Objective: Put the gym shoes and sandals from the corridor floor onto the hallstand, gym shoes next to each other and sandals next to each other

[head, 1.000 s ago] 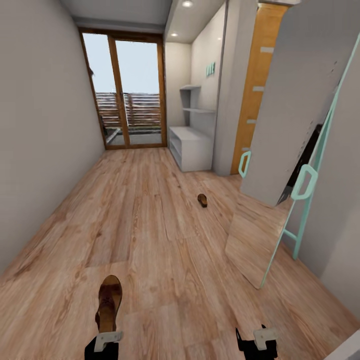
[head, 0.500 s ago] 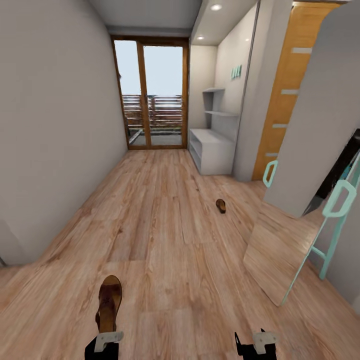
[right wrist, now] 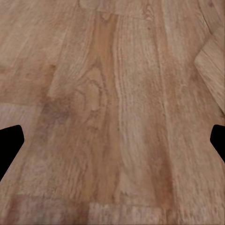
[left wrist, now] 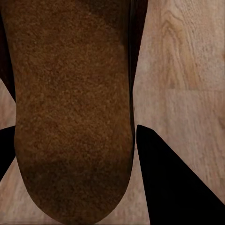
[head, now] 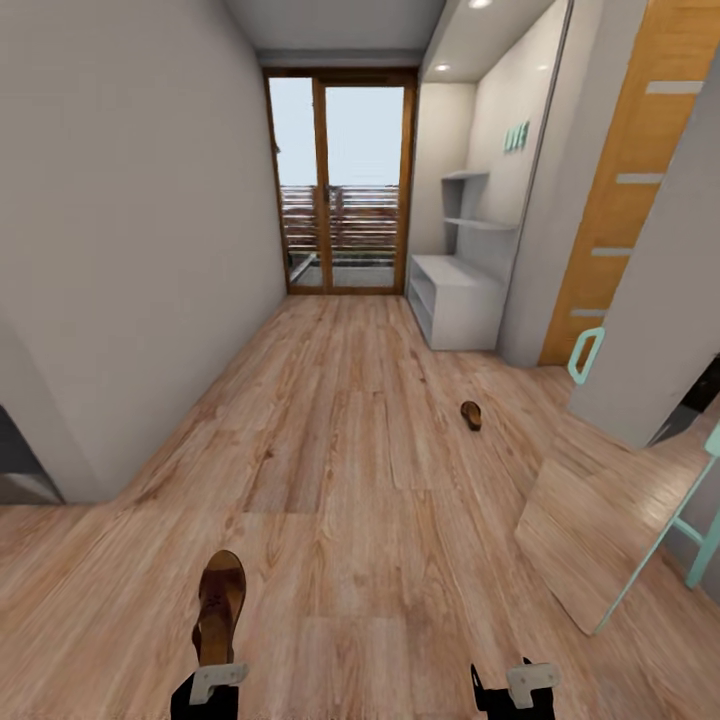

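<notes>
A brown sandal (head: 219,606) with a tan insole juts forward from the left gripper (left wrist: 70,140), whose fingers clamp its sides. A second sandal (head: 471,415) lies on the wood-plank corridor floor (head: 340,440), well ahead near the pale-grey hallstand (head: 455,300). The right gripper (right wrist: 112,140) hangs spread and empty. Since a second ago the view has swung left, revealing more of the grey wall (head: 130,250). A leaning mirror (head: 610,500) stands right.
</notes>
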Motion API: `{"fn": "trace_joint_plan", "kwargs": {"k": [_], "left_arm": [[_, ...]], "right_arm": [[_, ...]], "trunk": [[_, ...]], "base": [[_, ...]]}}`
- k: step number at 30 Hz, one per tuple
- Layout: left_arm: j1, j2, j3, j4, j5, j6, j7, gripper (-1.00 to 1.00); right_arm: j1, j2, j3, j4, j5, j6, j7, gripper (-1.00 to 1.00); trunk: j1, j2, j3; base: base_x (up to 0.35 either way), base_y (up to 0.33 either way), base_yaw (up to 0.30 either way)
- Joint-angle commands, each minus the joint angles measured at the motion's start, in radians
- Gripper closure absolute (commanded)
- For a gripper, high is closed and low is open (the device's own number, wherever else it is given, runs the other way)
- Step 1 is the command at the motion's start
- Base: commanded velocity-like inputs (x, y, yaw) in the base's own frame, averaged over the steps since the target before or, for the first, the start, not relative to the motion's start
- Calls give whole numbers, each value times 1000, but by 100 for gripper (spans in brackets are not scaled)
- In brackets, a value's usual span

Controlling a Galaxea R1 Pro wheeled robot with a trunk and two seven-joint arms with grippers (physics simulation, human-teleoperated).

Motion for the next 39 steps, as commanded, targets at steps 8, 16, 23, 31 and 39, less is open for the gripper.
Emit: {"fn": "trace_joint_plan", "kwargs": {"k": [8, 16, 23, 31, 39], "left_arm": [[-1, 0, 4, 1, -7, -2, 1, 100], [-1, -2, 3, 1, -7, -1, 1, 100], [-1, -1, 3, 2, -7, -1, 1, 100], [-1, 0, 3, 2, -7, -2, 1, 100], [-1, 5, 3, 2, -6, -4, -1, 100]], "right_arm": [[-1, -5, -3, 3, 11, -3, -2, -100], [-1, -7, -3, 16, 13, -4, 0, -100], [-1, -8, -2, 16, 13, -4, 0, -100], [-1, -7, -2, 20, 13, -3, -1, -100], [-1, -6, -2, 24, 14, -3, -1, -100]], "trunk": [[0, 0, -3], [0, 0, -3], [0, 0, -3], [0, 0, -3], [0, 0, -3]], "base": [[3, 0, 36], [219, 0, 1], [336, -61, 0], [340, -102, 0], [340, -50, 0]]}}
